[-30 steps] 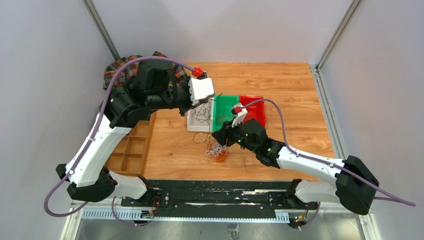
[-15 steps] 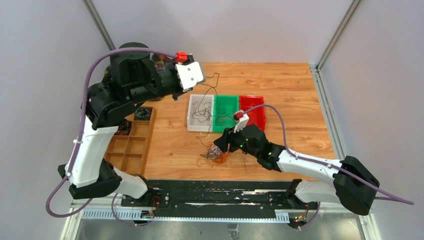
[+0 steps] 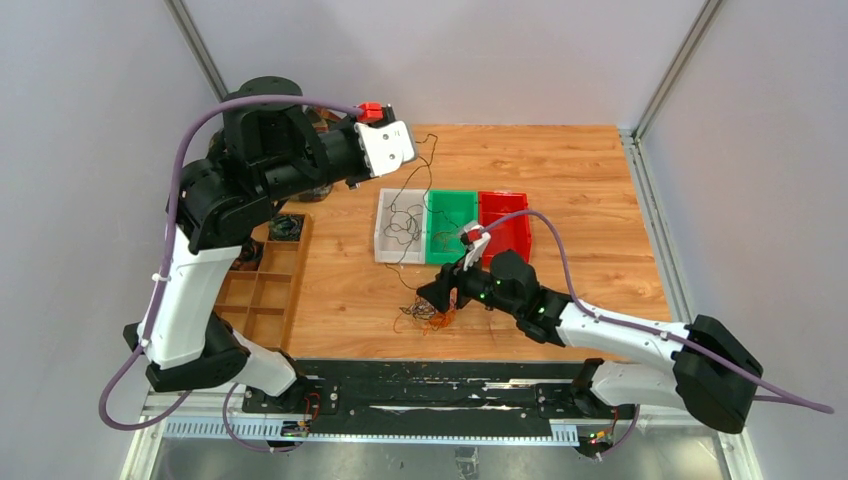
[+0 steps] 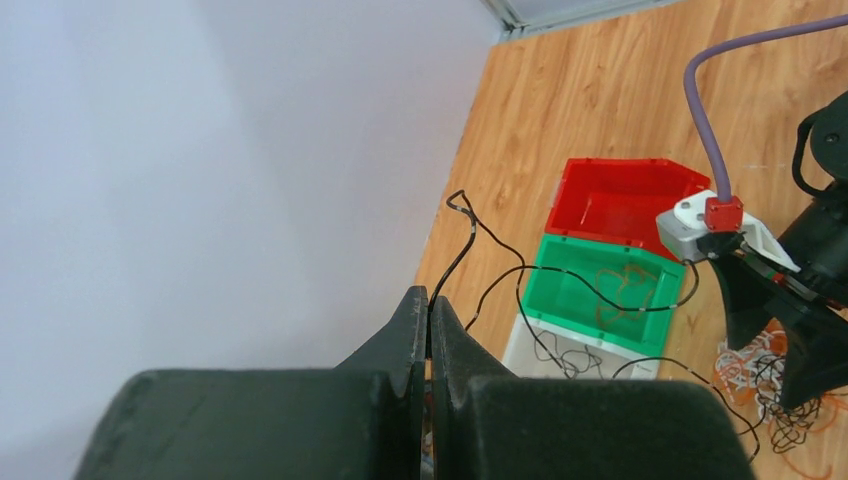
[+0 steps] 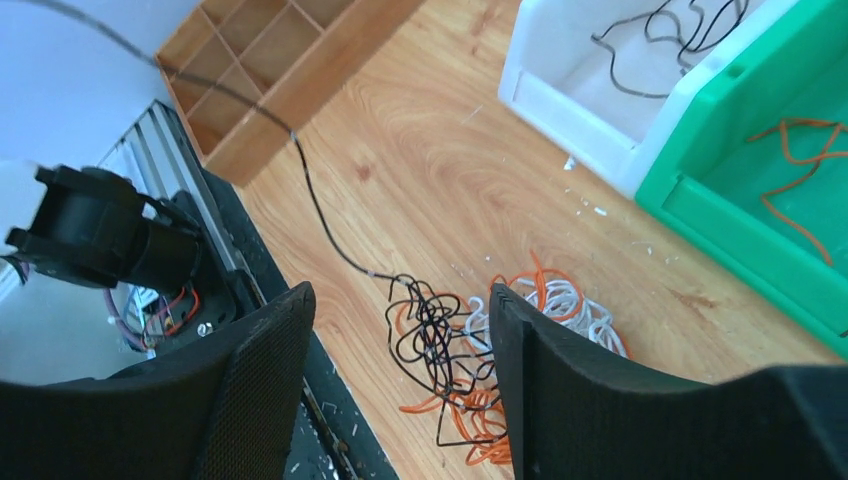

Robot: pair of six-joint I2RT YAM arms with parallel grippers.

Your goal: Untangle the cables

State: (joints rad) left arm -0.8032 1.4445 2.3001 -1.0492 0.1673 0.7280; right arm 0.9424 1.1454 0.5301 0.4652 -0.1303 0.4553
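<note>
Left gripper (image 4: pixel 429 305) is pinching one black wire (image 4: pixel 470 228), jaws closed on it. Right gripper (image 5: pixel 398 295) is hanging open over the tangle (image 5: pixel 470 360). Wires probably light, springy, snag-prone; best taking single loose ends.

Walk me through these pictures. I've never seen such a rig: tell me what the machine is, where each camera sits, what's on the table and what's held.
The machine is a left arm and a right arm bolted at the table's near edge, each ending in two fingers. One picture looks down from above; the other two come from cameras on the wrists. On the table lie the cables, a tangle of thin black, orange and white wires, a white bin, a green bin, a red bin and a divided wooden tray. The left fingers are shut on one black wire. The right fingers hover open over the tangle, holding nothing.
</note>
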